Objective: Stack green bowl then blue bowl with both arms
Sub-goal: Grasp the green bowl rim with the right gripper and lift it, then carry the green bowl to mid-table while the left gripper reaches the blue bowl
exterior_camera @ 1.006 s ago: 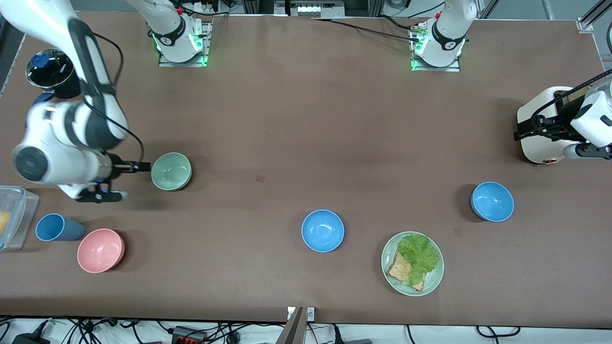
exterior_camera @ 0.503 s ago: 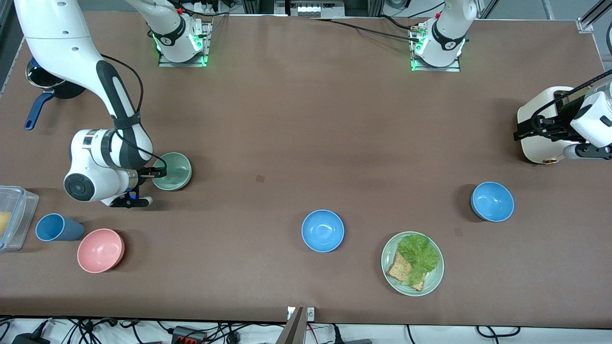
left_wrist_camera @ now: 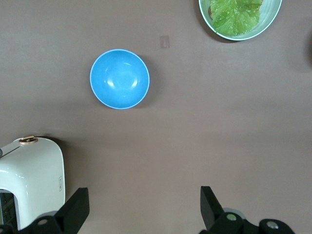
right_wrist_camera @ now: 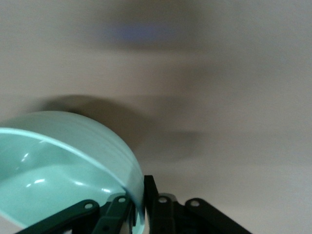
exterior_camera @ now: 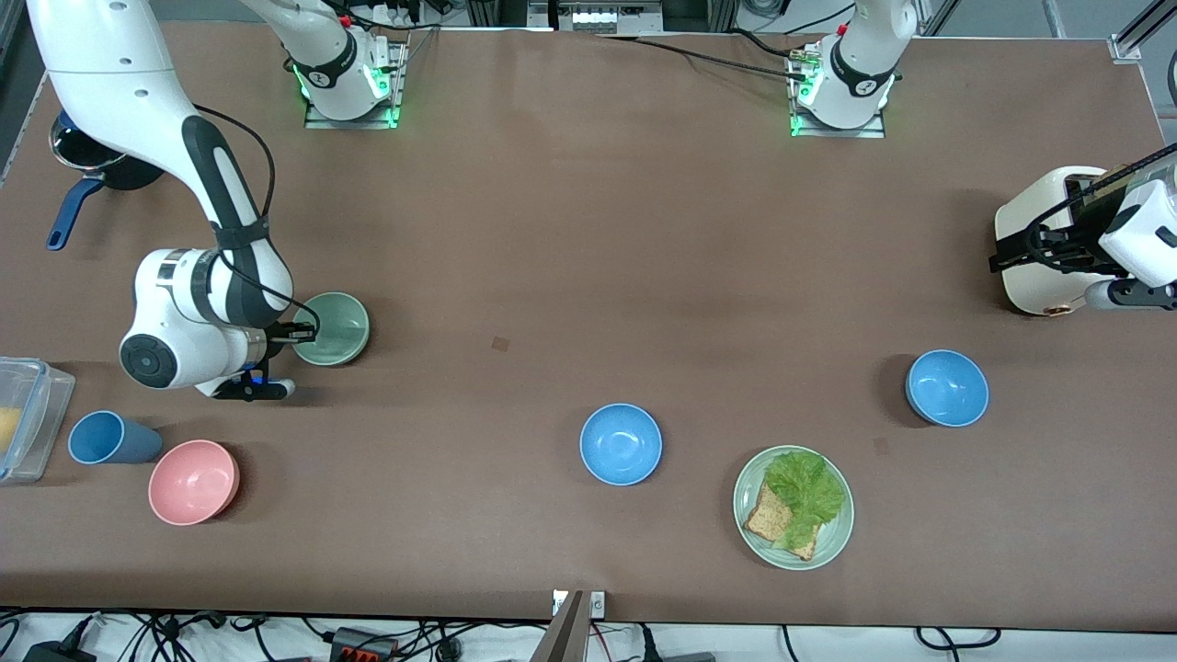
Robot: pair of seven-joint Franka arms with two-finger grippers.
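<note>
The green bowl (exterior_camera: 333, 328) is sitting on the table (exterior_camera: 570, 239) toward the right arm's end, and the right gripper (exterior_camera: 302, 334) is pinching its rim: in the right wrist view one finger (right_wrist_camera: 114, 214) is lying inside the green bowl (right_wrist_camera: 63, 170) and the other is pressing the outer wall, so the fingers are nearly closed on the thin rim. Nearer the front camera than that gripper, a pink bowl (exterior_camera: 194, 482) and a blue cup (exterior_camera: 108, 438) are resting side by side, with a clear container (exterior_camera: 23, 416) at the table edge.

One blue bowl (exterior_camera: 621, 444) is sitting mid-table, well apart from the right gripper. The second blue bowl (exterior_camera: 947, 387) is lying toward the left arm's end, beside a green plate (exterior_camera: 832, 538) carrying lettuce and bread.

The left gripper (left_wrist_camera: 144, 207) is waiting, hovering over bare table just beside a white toaster (exterior_camera: 1034, 267), its fingers spread wide and holding nothing; the second blue bowl (left_wrist_camera: 120, 78) is lying near it.
</note>
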